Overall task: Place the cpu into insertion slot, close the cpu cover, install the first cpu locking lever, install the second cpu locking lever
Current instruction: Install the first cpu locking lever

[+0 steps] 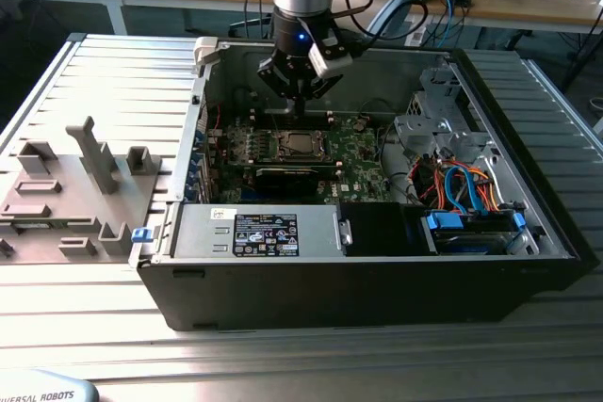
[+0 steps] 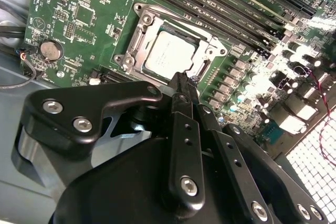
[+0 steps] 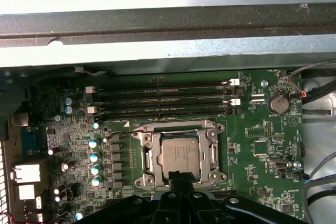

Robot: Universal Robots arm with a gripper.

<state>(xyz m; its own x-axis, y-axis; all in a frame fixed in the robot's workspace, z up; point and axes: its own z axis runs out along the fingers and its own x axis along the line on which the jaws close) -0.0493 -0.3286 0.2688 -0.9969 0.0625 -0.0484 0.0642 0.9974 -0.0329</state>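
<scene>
Gripper (image 3: 178,181) fingers pinched together, holding nothing, tip at the 6 o'clock edge of the cover (image 3: 148,153) framing the seated cpu (image 3: 181,154).

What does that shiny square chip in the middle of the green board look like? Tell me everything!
The cpu is a flat square chip with a dull silver-grey metal top, faint print on it. It lies flat in the insertion slot on the green board, framed by the silvery cpu cover that lies down around it. In both wrist views the black gripper, fingers together, sits at one edge of the socket; whether it touches the chip cannot be told.
</scene>
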